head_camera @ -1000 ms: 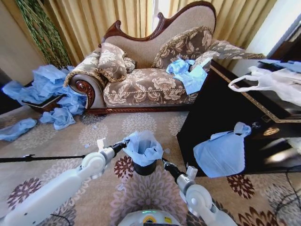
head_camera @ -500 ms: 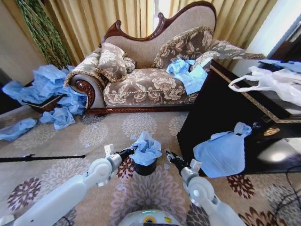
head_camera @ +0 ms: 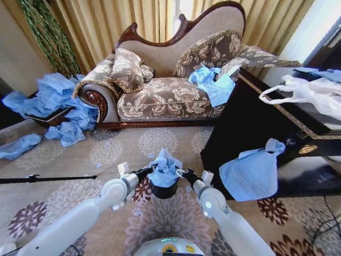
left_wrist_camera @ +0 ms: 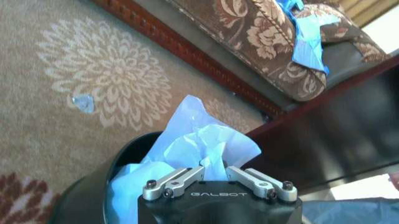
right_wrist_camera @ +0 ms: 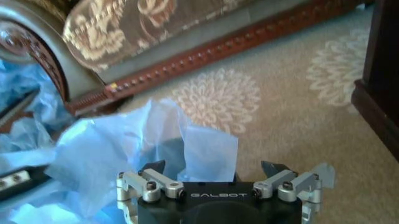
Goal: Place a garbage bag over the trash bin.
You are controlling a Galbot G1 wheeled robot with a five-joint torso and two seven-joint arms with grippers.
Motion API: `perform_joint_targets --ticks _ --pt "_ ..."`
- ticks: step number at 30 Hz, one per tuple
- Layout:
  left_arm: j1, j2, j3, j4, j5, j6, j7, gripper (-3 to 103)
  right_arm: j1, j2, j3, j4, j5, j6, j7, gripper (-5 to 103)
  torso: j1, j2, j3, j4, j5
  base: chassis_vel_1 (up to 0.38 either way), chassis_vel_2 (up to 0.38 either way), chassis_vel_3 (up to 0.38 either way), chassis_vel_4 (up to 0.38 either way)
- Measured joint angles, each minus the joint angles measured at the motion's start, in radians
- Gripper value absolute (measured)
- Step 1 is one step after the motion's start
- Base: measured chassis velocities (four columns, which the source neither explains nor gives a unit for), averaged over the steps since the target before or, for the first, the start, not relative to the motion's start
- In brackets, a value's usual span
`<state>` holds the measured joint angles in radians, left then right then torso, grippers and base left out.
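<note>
Down on the carpet in front of the sofa (head_camera: 160, 96), the garbage bag (head_camera: 164, 168) sits bunched in the mouth of the trash bin (head_camera: 163, 189). The left gripper (head_camera: 151, 171) has its jaws closed on a fold of the film; the right gripper (head_camera: 183, 174), at the opposite side, has its jaws spread with nothing between them. The plastic looks feather-light and slippery (it will crumple, not resist), so the hem seems the place to pinch.

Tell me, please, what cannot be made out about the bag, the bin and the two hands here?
- Bin rim: head view, hidden by the bunched blue bag.
- Bin's lower part: left wrist view, cut off by the edge and the left hand.
- Right hand fingertips: right wrist view, one side is covered by bag plastic, so contact is unclear.
</note>
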<state>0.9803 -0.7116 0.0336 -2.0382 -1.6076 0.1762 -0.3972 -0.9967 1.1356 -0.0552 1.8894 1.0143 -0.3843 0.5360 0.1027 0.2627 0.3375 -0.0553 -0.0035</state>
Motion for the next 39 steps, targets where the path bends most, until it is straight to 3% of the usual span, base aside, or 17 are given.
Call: perform_joint_targets --ticks 7,14,21,27,30,36,38,39 --pt "0.031 -0.019 -0.025 0.004 -0.061 -0.014 0.004 0 0.116 0.047 -0.063 -0.123 0.063 -0.004 0.081 100 0.000 0.000 0.000 0.0000 -0.0001 0.000 0.000 0.000 0.000" --pt "0.046 -0.015 -0.037 -0.014 -0.090 -0.019 0.008 0 0.207 0.079 -0.108 -0.262 0.018 -0.016 0.123 102 0.000 0.000 0.000 0.0001 0.0000 0.000 0.000 0.000 0.000" --pt "0.038 -0.003 -0.051 -0.019 -0.113 -0.019 0.008 0 0.185 0.057 -0.087 -0.261 0.013 -0.017 0.112 83 0.000 0.000 0.000 0.0000 0.0002 0.000 0.000 0.000 0.000" --pt "0.042 0.006 -0.068 -0.019 -0.123 -0.019 0.008 0 0.155 0.045 -0.066 -0.226 0.019 -0.008 0.094 56 0.000 0.000 0.000 0.0001 0.0001 0.000 0.000 0.000 0.000" --pt "0.046 0.007 -0.075 -0.019 -0.125 -0.019 0.007 0 0.148 0.043 -0.060 -0.212 0.026 -0.006 0.093 50 0.000 0.000 0.000 0.0001 0.0001 0.000 0.000 0.000 0.000" --pt "0.049 0.009 -0.082 -0.019 -0.128 -0.021 0.006 0 0.121 0.025 -0.037 -0.163 0.042 0.002 0.093 22 0.000 0.000 0.000 -0.0003 -0.0001 0.000 0.000 0.000 0.000" --pt "0.049 0.008 -0.082 -0.019 -0.128 -0.021 0.006 0 0.116 0.023 -0.033 -0.156 0.044 0.002 0.091 22 0.000 0.000 0.000 -0.0001 0.0001 0.000 0.000 0.000 0.000" --pt "0.049 0.006 -0.082 -0.019 -0.128 -0.021 0.006 0 0.108 0.020 -0.029 -0.146 0.045 0.003 0.091 17 0.000 0.000 0.000 0.0000 0.0000 0.000 0.000 0.000 0.000"
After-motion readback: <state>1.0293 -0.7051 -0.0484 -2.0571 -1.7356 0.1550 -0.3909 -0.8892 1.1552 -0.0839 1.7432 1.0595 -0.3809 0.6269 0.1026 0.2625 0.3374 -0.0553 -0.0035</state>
